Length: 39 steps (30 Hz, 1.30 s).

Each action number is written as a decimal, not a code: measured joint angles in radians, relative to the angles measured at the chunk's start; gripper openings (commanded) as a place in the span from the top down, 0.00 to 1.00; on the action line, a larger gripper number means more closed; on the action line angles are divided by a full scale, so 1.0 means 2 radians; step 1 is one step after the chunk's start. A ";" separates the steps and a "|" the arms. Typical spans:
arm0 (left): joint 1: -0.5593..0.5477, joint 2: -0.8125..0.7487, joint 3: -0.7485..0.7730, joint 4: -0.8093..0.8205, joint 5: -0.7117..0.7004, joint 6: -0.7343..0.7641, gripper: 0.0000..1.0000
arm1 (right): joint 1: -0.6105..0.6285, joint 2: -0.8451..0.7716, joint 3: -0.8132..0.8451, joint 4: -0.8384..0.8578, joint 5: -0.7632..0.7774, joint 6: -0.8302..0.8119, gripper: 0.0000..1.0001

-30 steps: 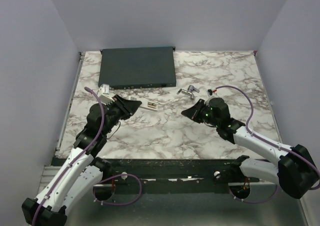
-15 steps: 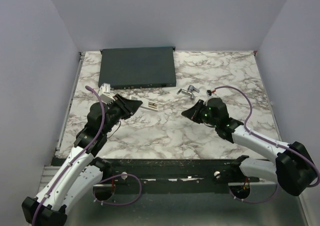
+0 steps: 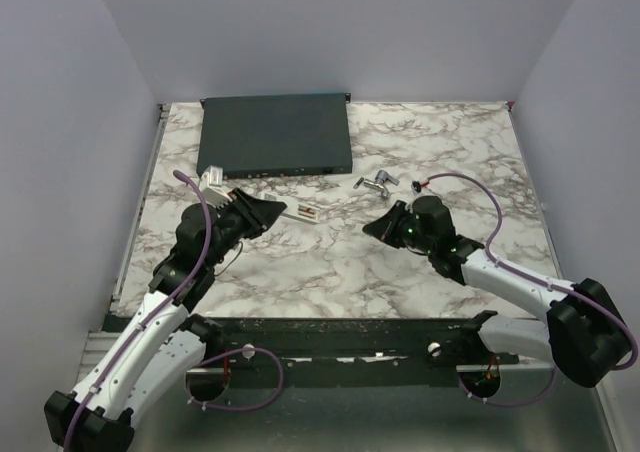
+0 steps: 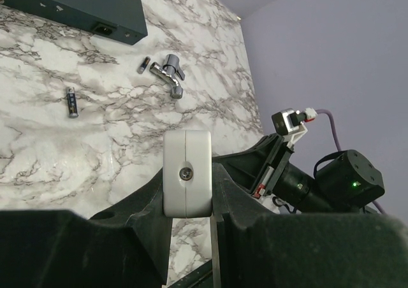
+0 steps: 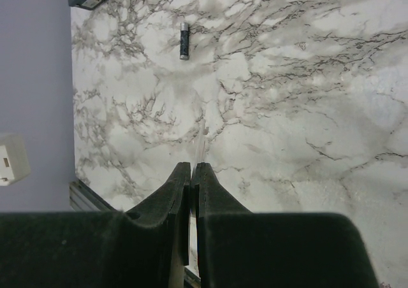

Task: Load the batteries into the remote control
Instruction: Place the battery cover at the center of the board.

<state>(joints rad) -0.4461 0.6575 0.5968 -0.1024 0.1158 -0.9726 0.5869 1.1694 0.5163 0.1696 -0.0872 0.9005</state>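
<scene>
While the remote [image 4: 187, 173] was held out in front of the box [image 3: 275, 132], only its white end face, bearing one screw, showed to the left wrist camera. The left gripper [image 3: 264, 210] had its jaws pinching the remote by its sides. One battery [image 4: 72, 102] lay flat on the table [image 3: 330, 262] between the box and the remote. A second battery [image 4: 145, 64] lay off the box's front corner, just beside a metal fitting [image 4: 169, 76]. Farther from the box, the right gripper [image 5: 192, 168] hovered with its jaws pressed together and nothing evident between them.

Neither battery was loaded, so the step in hand was judged to be fetching the first battery. The next move would call for spreading the right jaws, descending across the battery's thin body, and pinching it without rolling it away.

The remote's back was visible, with its cover off and the open compartment facing up. From above, the remote was largely in view beyond the left gripper's fingers, and one battery could be picked out beside the metal fitting. A faint sliver ahead of the right gripper could not be identified.
</scene>
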 measured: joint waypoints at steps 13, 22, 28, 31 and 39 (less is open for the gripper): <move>0.000 0.003 0.000 0.000 0.004 -0.001 1.00 | 0.000 0.021 0.000 -0.004 0.000 -0.003 0.99; 0.000 0.006 0.001 -0.003 0.004 -0.002 1.00 | 0.000 0.028 0.009 -0.007 0.000 -0.032 0.99; 0.000 0.006 0.001 -0.005 0.001 -0.002 1.00 | 0.000 0.062 0.033 -0.007 -0.007 -0.045 0.99; 0.000 0.005 0.001 -0.006 -0.003 -0.002 1.00 | 0.000 0.075 0.035 -0.007 -0.017 -0.048 0.99; 0.000 0.001 0.001 -0.007 -0.013 -0.005 1.00 | 0.000 0.098 0.035 -0.007 -0.049 -0.054 0.99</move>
<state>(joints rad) -0.4461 0.6601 0.5983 -0.1162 0.0902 -0.9825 0.5869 1.3663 0.5865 0.1555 -0.1844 0.7929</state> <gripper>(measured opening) 0.255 0.102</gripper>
